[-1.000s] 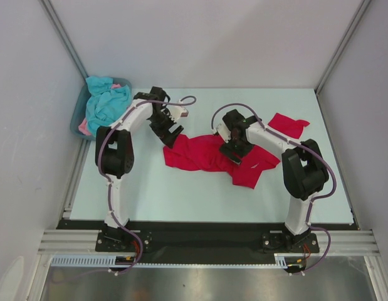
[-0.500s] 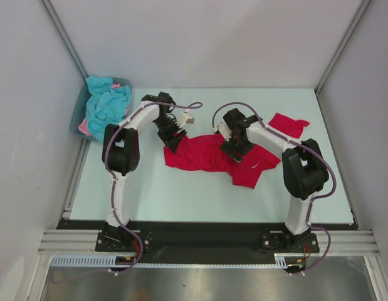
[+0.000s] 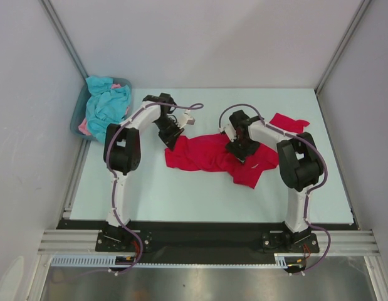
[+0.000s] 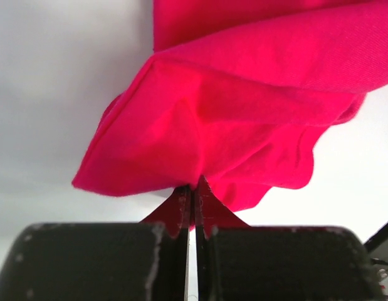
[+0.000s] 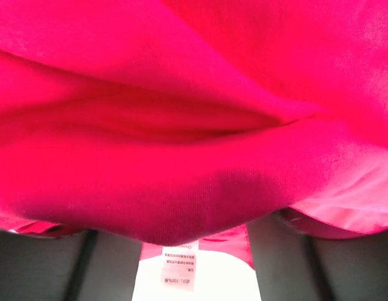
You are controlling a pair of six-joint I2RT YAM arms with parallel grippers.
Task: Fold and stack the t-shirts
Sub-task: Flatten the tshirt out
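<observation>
crumpled soft crimson t-shirt (image 3: 209, 155) lies mid-way across the pale smooth counter (image 3: 181, 194), left hem pinched flat in the closed left tool (image 4: 194, 197), right tool (image 5: 195, 241) apart around a thick fold.

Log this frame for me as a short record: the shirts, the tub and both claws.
red t-shirt: crumpled, unfolded, mid-table
left claw: shut on the red t-shirt's left edge
right claw: open over the shirt's right part, cloth between its fingers
red cloth at far right: part of the same t-shirt
tub: far-left corner, holds turquoise cloth and pink cloth
</observation>
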